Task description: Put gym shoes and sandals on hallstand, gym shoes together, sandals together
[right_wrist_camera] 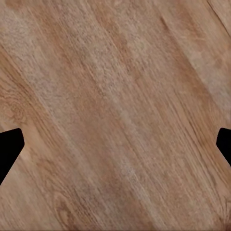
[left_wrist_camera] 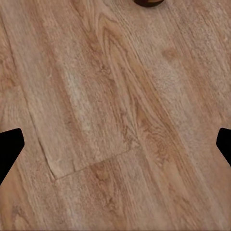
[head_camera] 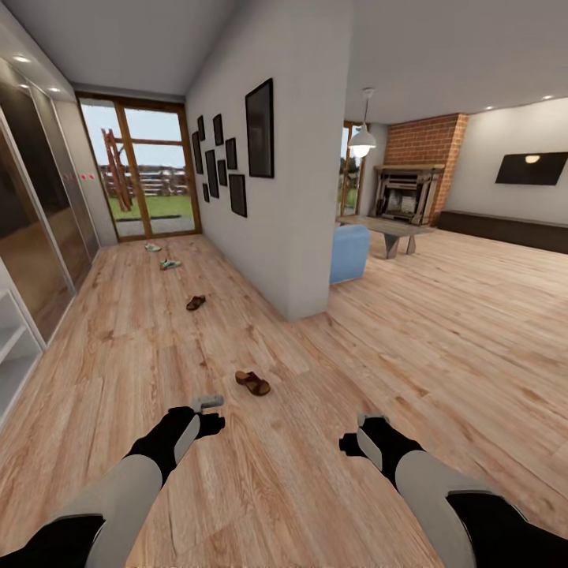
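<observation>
Both arms are seen lowest in the head view, sleeved in grey and black, with the left hand (head_camera: 207, 405) and the right hand (head_camera: 369, 426) held out over the corridor floor (head_camera: 260, 489). In each wrist view only two dark fingertips (left_wrist_camera: 10, 147) are visible at opposite edges, set wide apart with bare planks between them, so both hands are judged fully open and nothing is held.

Just ahead of the left hand a dark brown sandal (head_camera: 252, 383) lies flat on the planks; its edge is also glimpsed in the left wrist view (left_wrist_camera: 148, 2). A second sandal (head_camera: 196, 302) lies further down the corridor. Well beyond, near the glazed door, two pale gym shoes (head_camera: 170, 263) with green markings are set apart from each other. A white corner of the hallstand (head_camera: 12, 347) is seen at the left edge, beside a glass-fronted wardrobe (head_camera: 39, 229).

The sandals are judged light, with stiff flat soles and pliable leather straps; a pinch across the sole sides or around a wide strap is likely to be secure. The sneakers are expected to be light and slightly compressible, best taken across the heel collar or upper. The floor is matte, grained laminate
</observation>
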Motion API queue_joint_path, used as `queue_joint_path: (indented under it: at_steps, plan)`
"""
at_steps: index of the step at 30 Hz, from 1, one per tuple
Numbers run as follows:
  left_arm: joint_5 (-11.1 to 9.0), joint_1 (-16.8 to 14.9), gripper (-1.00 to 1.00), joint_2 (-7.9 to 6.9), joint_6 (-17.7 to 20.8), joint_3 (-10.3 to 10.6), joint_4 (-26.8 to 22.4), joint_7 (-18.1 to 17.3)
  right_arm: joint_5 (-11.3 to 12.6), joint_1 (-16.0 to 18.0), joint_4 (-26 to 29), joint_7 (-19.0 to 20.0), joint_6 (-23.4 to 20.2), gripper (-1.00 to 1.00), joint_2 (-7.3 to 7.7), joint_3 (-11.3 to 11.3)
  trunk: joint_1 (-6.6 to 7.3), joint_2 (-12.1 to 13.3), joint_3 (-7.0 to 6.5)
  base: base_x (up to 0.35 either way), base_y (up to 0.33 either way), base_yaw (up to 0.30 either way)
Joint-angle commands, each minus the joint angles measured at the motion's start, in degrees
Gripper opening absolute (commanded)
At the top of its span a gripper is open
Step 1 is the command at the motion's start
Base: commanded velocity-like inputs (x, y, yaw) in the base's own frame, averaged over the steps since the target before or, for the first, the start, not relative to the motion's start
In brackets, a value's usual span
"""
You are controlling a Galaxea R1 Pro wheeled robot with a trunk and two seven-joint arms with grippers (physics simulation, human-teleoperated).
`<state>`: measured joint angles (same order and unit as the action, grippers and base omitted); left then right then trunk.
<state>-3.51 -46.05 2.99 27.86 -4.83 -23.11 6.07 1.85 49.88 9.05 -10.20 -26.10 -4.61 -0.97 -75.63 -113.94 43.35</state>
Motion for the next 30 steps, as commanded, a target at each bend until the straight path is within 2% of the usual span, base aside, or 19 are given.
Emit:
queue_joint_path:
  at_steps: [1,30]
  plan:
    - [0.00,0.00,1.00,0.00,0.00,0.00,0.00,0.00,-0.01,0.00,0.00,0.00,0.00,1.00,0.00,0.01,-0.23,-0.42,0.24,0.000,0.000,0.000]
    - [0.00,0.00,1.00,0.00,0.00,0.00,0.00,-0.02,-0.01,0.01,0.00,0.00,0.04,1.00,-0.05,0.01,-6.60,-12.05,6.93,0.000,0.000,0.000]
